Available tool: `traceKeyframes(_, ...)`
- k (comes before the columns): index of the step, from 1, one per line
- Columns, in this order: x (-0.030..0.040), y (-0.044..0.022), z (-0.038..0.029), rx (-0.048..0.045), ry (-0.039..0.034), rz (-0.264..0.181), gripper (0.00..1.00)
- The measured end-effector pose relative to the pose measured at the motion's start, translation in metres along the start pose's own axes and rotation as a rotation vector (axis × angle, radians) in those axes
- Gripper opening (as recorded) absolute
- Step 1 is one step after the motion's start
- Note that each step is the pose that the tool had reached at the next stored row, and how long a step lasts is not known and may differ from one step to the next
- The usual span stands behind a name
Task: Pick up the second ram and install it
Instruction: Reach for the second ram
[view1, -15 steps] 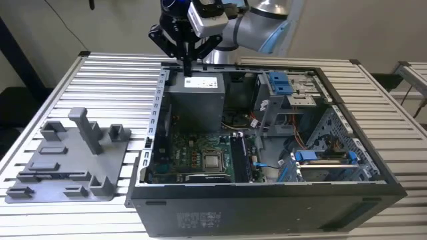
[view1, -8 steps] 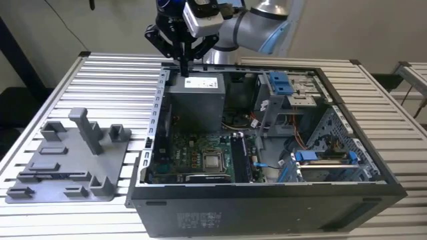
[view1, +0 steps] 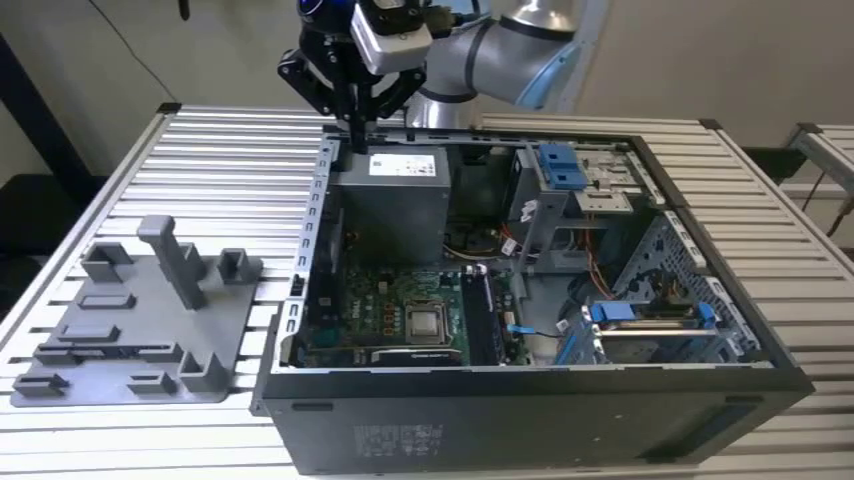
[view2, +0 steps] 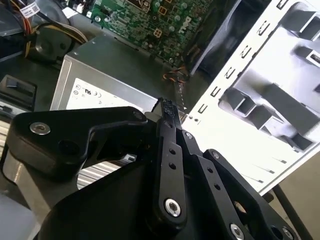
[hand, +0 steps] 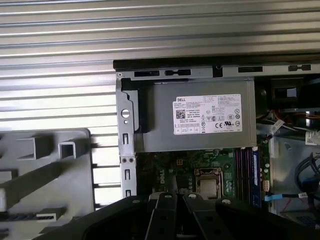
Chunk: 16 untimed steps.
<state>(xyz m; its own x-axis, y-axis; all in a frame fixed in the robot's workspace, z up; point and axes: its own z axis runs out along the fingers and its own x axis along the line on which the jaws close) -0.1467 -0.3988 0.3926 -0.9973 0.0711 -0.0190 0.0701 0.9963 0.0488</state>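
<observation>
My gripper (view1: 358, 138) hangs over the back corner of the open computer case (view1: 534, 410), at the exterior view's left and just above the grey power-supply box (view1: 394, 200). Its black fingers (view2: 166, 112) are shut tip to tip with nothing visible between them. Inside the case, a thin bluish stick (hand: 256, 172) stands in the memory slots (view1: 481, 310) beside the processor socket (hand: 207, 182). I cannot tell whether this stick is the second ram.
A grey fixture plate (view1: 134, 320) with upright posts and slots lies on the slatted table (view1: 227, 160) at the exterior view's left of the case. Bright-blue drive latches (view1: 561, 165) and cables fill the case's other side. The green motherboard (view1: 394, 300) lies below the power supply.
</observation>
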Motion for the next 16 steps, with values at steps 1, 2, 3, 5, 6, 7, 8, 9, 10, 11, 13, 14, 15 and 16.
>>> traceKeyframes(1, 0.0022, -0.0002, -0.0001, 0.0001, 0.0, 0.0, 0.11)
traceKeyframes(2, 0.0044, -0.0004, -0.0001, 0.0002, 0.0001, 0.0, 0.11)
traceKeyframes(3, 0.0068, -0.0006, 0.0, 0.0, 0.0, -0.001, 0.11)
traceKeyframes(5, 0.0124, -0.0011, 0.0001, 0.0001, 0.0001, -0.001, 0.11)
traceKeyframes(6, 0.015, -0.0013, 0.0002, 0.0001, 0.0, -0.002, 0.11)
traceKeyframes(7, 0.0176, -0.0015, 0.0003, 0.0, 0.0, -0.002, 0.11)
traceKeyframes(8, 0.0203, -0.0018, 0.0004, 0.0, 0.0, -0.002, 0.11)
traceKeyframes(9, 0.0229, -0.002, 0.0005, -0.0001, 0.0, -0.002, 0.11)
traceKeyframes(10, 0.0254, -0.0022, 0.0005, 0.0, 0.0, -0.003, 0.11)
traceKeyframes(11, 0.0276, -0.0024, 0.0005, 0.0, 0.0, -0.003, 0.11)
traceKeyframes(13, 0.0318, -0.0027, 0.0006, 0.0, 0.0, -0.004, 0.11)
traceKeyframes(14, 0.0338, -0.0029, 0.0007, 0.0, 0.0001, -0.004, 0.11)
traceKeyframes(15, 0.0358, -0.003, 0.0007, 0.0, 0.0001, -0.004, 0.11)
traceKeyframes(16, 0.0377, -0.0032, 0.0008, -0.0001, 0.0001, -0.004, 0.11)
